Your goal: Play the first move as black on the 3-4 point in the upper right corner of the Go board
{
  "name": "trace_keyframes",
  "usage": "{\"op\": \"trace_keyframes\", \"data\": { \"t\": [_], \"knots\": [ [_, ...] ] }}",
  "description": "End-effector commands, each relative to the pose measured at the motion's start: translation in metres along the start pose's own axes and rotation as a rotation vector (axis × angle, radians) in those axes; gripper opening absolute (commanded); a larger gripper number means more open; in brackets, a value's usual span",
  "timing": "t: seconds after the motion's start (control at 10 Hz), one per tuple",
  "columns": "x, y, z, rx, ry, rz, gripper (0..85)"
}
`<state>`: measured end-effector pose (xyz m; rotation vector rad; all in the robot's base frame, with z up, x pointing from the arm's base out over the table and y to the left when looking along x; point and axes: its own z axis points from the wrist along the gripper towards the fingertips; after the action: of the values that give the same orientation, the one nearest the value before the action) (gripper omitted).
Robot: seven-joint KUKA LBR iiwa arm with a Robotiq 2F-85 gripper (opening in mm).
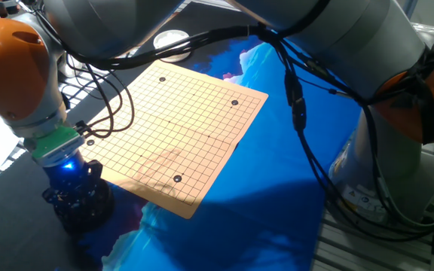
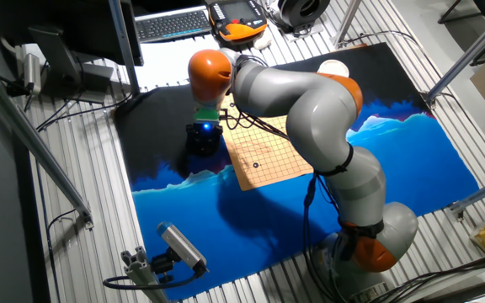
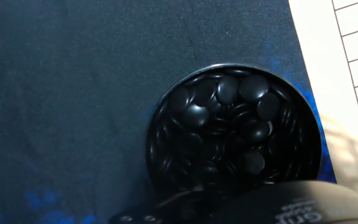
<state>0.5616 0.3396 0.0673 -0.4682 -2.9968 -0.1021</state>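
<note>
The wooden Go board point(image 1: 179, 128) lies on the blue and black mat; it also shows in the other fixed view point(image 2: 263, 153), and its edge is at the right of the hand view point(image 3: 353, 62). Dark dots mark its corner regions, such as one dot point(image 1: 235, 102). A round black bowl point(image 3: 235, 134) full of black stones stands on the mat just left of the board. My gripper point(image 1: 77, 202) hangs straight over this bowl, off the board's left corner, and also shows in the other fixed view point(image 2: 202, 139). Its fingers are hidden, and I see no stone held.
A white bowl point(image 1: 170, 38) stands beyond the board's far edge and shows in the other fixed view point(image 2: 333, 67). Cables point(image 1: 296, 105) hang from the arm above the board. A keyboard point(image 2: 173, 23) and a pendant point(image 2: 238, 18) lie behind the mat.
</note>
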Motion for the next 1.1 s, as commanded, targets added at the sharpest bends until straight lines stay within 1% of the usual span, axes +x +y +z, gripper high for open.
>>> {"op": "trace_keyframes", "data": {
  "t": [0.0, 0.4, 0.5, 0.7, 0.9, 1.0],
  "knots": [
    [-0.0002, 0.0001, -0.0001, -0.001, -0.001, -0.002, 17.0],
    [-0.0012, 0.0, -0.0003, 0.0, -0.003, -0.009, 17.0],
    [-0.0014, -0.0001, -0.0005, -0.004, 0.003, -0.013, 0.0],
    [-0.0014, -0.0002, -0.0005, -0.014, 0.008, -0.02, 0.0],
    [-0.0016, -0.0007, -0.0022, -0.012, 0.009, -0.023, 0.0],
    [-0.0029, -0.0022, -0.0063, -0.021, 0.02, -0.023, 0.0]
  ]
}}
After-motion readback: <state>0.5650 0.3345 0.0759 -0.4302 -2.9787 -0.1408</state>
